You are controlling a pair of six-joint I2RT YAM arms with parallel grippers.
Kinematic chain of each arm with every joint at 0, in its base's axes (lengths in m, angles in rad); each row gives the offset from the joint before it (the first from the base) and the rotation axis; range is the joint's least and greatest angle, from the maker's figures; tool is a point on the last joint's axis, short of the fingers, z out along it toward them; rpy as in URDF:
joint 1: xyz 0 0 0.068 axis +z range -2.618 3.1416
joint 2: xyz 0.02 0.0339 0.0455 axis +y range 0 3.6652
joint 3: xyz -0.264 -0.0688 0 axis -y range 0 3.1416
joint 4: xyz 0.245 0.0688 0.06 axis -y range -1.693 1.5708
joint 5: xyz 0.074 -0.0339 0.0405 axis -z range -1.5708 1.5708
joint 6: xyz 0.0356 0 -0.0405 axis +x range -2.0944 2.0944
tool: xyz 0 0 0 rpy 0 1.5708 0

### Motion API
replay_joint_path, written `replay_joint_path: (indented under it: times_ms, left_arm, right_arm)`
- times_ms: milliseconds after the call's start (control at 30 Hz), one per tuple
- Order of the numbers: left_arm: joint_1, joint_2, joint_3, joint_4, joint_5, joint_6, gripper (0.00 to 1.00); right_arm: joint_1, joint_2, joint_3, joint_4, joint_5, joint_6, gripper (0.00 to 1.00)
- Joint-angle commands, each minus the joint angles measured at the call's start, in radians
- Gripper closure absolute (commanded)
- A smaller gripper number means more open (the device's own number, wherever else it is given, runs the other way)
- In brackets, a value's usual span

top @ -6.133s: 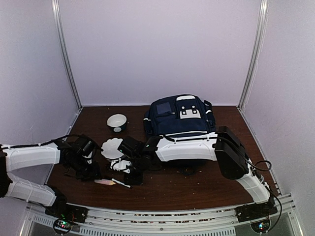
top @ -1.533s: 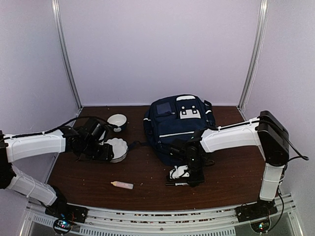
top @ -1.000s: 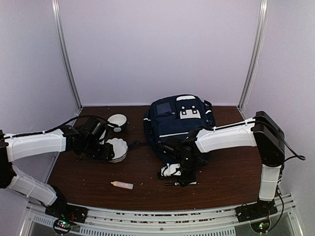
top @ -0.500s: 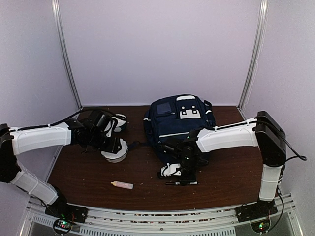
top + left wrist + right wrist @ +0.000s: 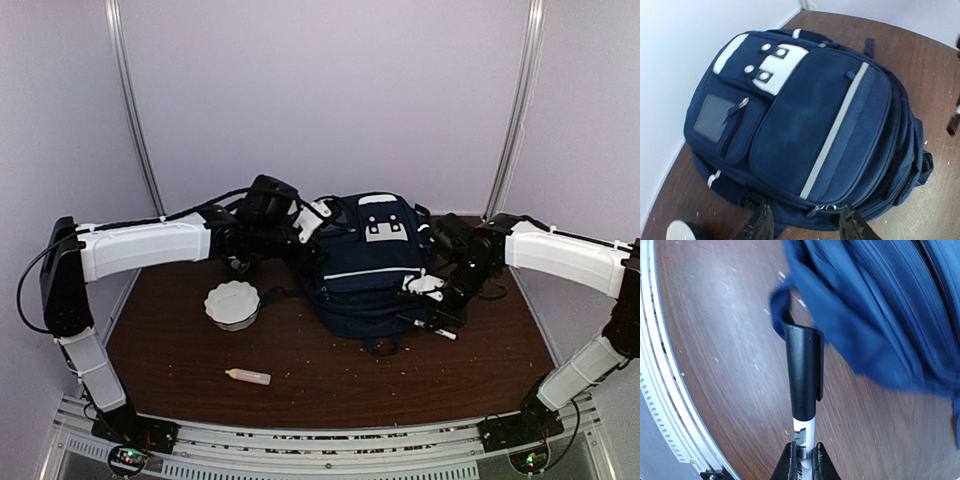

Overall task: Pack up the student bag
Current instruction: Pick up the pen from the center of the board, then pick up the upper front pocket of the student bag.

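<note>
The student bag (image 5: 365,262) lies flat in the middle of the table, navy with white stripes and white buckle patches; it fills the left wrist view (image 5: 805,120). My left gripper (image 5: 316,226) hovers over the bag's left side, open with nothing between its fingers (image 5: 760,226); a pair of zipper pulls (image 5: 827,207) lies just beyond them. My right gripper (image 5: 432,308) is at the bag's right edge, shut on a marker (image 5: 804,370) with a black cap and white barrel. The marker (image 5: 436,329) points along the table next to the bag's lower edge (image 5: 875,315).
A white scalloped dish (image 5: 232,303) sits on the table left of the bag. A small pink-and-yellow tube (image 5: 248,376) lies near the front. The rim of a white bowl (image 5: 680,231) shows under the left arm. The metal front rail (image 5: 660,405) edges the table.
My left arm has left the scalloped dish and swung up over the bag. My right arm has carried the marker from the table in front of the bag to its right side.
</note>
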Motion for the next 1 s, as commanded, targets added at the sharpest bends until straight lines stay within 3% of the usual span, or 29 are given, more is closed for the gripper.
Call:
replay_joint_path:
  times_ms: [0, 267, 533, 767, 967]
  left_arm:
    - [-0.038, 0.118, 0.113, -0.003, 0.108, 0.201, 0.53]
    - [-0.084, 0.29, 0.267, -0.06, 0.039, 0.302, 0.54]
    - [-0.102, 0.395, 0.39, -0.114, 0.014, 0.349, 0.54]
    - [-0.119, 0.404, 0.372, -0.126, 0.116, 0.372, 0.52]
    - [-0.126, 0.438, 0.387, -0.083, -0.054, 0.329, 0.56]
  right_arm:
    - [-0.158, -0.085, -0.066, -0.045, -0.025, -0.042, 0.94]
    - [-0.304, -0.141, -0.11, 0.015, -0.059, -0.045, 0.94]
    - [-0.316, -0.117, -0.097, 0.046, -0.11, -0.027, 0.93]
    - [-0.316, -0.103, -0.084, 0.05, -0.114, -0.023, 0.93]
    - [-0.316, -0.094, -0.08, 0.049, -0.125, -0.015, 0.93]
